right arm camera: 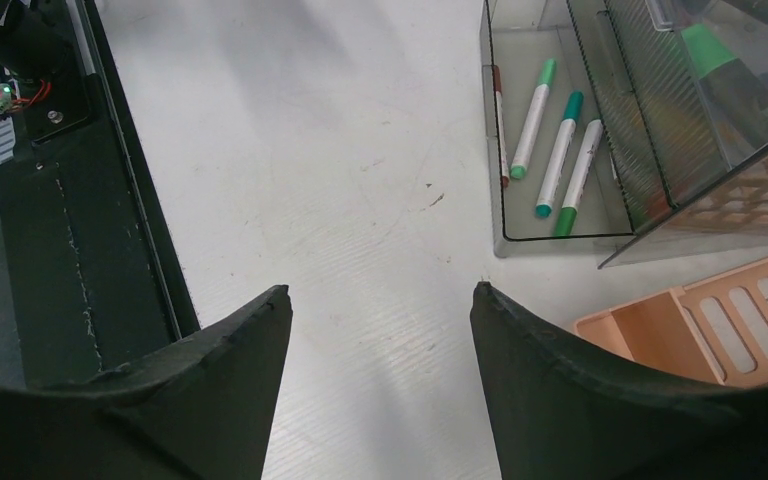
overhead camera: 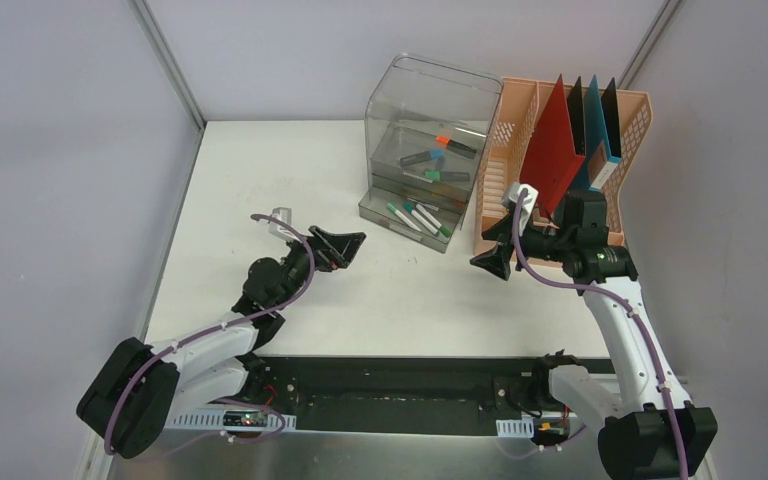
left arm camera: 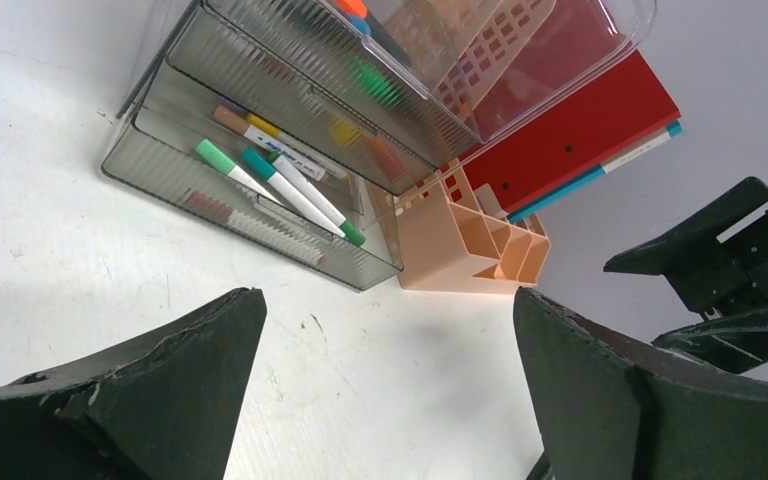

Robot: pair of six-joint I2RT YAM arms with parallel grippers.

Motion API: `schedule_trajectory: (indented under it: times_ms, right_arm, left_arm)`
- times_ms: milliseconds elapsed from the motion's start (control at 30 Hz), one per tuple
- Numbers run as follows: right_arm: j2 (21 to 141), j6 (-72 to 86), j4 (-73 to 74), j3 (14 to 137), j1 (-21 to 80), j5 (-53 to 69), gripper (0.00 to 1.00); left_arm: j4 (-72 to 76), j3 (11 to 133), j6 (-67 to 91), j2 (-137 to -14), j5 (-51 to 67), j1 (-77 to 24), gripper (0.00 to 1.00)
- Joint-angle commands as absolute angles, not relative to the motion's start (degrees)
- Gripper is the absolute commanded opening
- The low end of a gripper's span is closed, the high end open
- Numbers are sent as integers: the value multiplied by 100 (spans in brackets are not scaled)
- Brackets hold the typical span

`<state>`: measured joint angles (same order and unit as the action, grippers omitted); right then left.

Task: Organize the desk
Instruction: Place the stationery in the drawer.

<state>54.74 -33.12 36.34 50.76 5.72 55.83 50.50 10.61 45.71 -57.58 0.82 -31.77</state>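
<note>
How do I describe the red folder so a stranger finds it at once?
At the far right of the white desk stands a peach plastic file rack. Of its folders, the red folder is leftmost; neighbours are black or teal.

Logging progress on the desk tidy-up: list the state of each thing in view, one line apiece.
left tool, open, empty.
right tool, open, empty.
clear organizer, upright, lowest tray jutting forward.
markers, capped, lying flat in that lowest tray.
peach file rack, upright, holding folders.
red folder, standing on edge in the rack.
desk, carrying organizer just right of centre and rack at its far right.
</note>
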Motion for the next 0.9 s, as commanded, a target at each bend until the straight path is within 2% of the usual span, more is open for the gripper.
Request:
schedule_trajectory:
  times_ms: [0,367,533,700,867]
  right_arm:
    - [5387,-3428,3564,5088,501,5771,69]
    - [5381,-3428,3560,5083,457,5783,69]
    - [5378,-3425,3561,5087,448,5792,69]
    - [5353,-3428,3560,5089,439,5809,69]
    - [5357,-3428,3565,5089,439,5810,69]
  left_arm:
    - [4583,1335,4577,-5662,270,-3111,99]
    - [4995,1620,4984,-6803,687,-3111,92]
    - [5085,1904,5121,-7474,940,-3111,84]
    - [4607,2339,5302,-7962,1092,-3111,68]
    - [4388,2639,5528,-8452,1083,-3111,41]
